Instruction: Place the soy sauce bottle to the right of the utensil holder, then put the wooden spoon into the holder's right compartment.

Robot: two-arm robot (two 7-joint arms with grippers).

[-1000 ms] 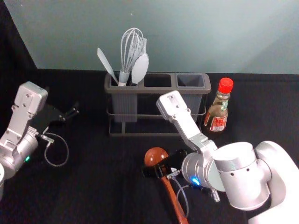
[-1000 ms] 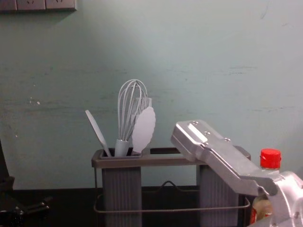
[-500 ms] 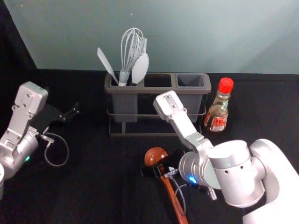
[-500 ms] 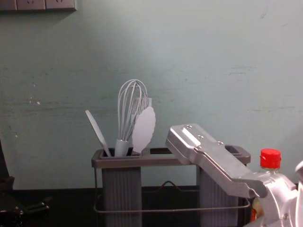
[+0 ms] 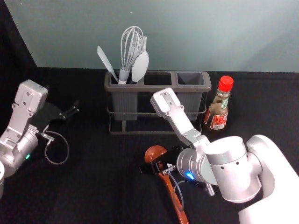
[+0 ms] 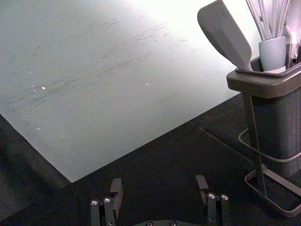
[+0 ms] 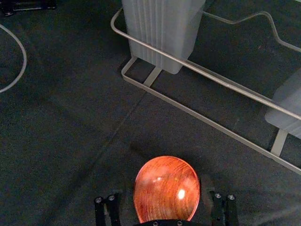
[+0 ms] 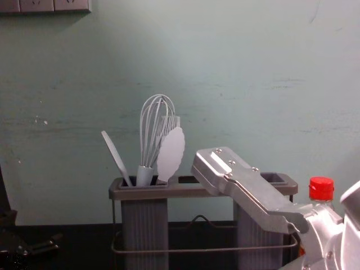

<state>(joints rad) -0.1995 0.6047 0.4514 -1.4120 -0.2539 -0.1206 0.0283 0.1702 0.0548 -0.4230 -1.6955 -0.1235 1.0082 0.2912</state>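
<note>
Lit brightly on wall (image 6: 155,61) behind utensil holder (image 5: 157,88); near black on cloth (image 5: 93,186) in front of it; marked with glare on wooden spoon (image 7: 167,190) there

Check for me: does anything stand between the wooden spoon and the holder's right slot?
Yes: the front wall and wire rail of the holder, so the spoon will probably need lifting over the rim. The soy sauce bottle stands off to the right. Nothing visible separates the spoon from the right gripper, open around it.

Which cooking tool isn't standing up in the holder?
The reddish-brown wooden spoon, lying on the table by the right gripper. The pale tools stand in the holder's left compartment.
</note>
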